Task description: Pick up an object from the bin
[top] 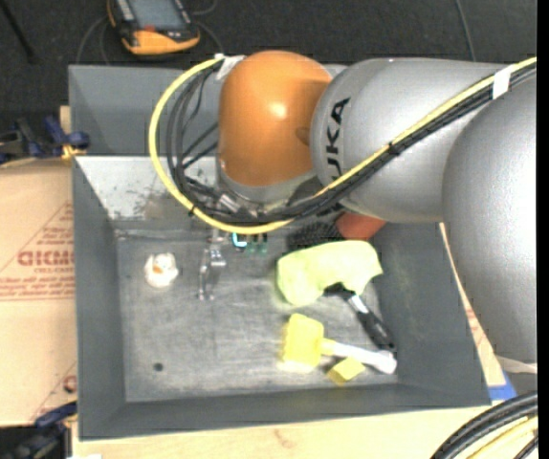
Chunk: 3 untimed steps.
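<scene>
approach step: your gripper [213, 273], open or closed unclear, hangs over bare bin floor [208, 347]; next, shift to the white knob [161, 270] at nine o'clock.

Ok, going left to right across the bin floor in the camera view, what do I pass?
Small white-and-orange round thing → end effector → pale yellow-green crumpled lump. The yellow brush lies just below that lump and the black-handled tool runs under it.

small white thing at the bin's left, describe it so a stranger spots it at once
In the grey bin, look at its left half. A small round white piece with an orange spot lies alone there; the yellow things, all larger, lie to the right.
</scene>
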Tool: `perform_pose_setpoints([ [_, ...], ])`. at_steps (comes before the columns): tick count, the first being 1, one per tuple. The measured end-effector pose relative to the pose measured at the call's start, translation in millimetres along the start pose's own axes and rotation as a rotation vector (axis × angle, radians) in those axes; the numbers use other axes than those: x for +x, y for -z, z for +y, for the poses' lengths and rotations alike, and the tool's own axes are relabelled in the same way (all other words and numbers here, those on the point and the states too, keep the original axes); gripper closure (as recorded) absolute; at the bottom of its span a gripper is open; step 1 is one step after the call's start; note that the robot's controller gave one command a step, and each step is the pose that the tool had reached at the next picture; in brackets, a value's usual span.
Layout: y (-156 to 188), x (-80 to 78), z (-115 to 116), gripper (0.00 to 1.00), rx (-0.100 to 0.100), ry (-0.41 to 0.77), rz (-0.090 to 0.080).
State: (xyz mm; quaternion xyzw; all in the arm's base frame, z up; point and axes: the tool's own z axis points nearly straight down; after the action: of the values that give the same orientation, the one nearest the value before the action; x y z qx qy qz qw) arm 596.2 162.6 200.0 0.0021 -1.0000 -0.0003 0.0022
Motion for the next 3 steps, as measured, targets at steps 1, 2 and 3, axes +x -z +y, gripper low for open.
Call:
perform_pose_setpoints([
  [1,5,-1.6,-1,0.0,-0.001,-0.003,-0.007],
  [2,-38,-16.7,7,0.0,-0.001,0.057,-0.015],
  [3,-66,-55.6,40,0.0,0.001,0.085,-0.008],
])
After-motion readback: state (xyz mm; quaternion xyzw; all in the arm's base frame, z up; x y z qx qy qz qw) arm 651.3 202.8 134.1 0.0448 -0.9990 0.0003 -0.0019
